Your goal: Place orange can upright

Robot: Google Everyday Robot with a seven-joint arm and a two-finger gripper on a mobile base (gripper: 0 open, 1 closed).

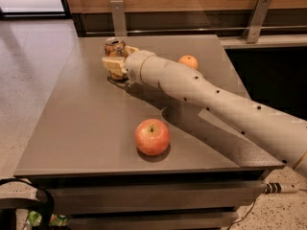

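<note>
The orange can [114,46] stands at the far left part of the grey table [81,128], its silver top showing and its brownish body mostly hidden by the gripper. It looks upright or nearly so. My gripper [115,62] reaches in from the right on a long beige arm [216,99] and its cream fingers [111,64] sit around the can's lower part, opening. I cannot tell whether the can's base touches the table.
A red apple [152,136] sits near the table's front edge. A round orange fruit [188,61] lies behind the arm at the back. Two metal brackets [117,16] stand on the wall behind. Floor drops off to the left.
</note>
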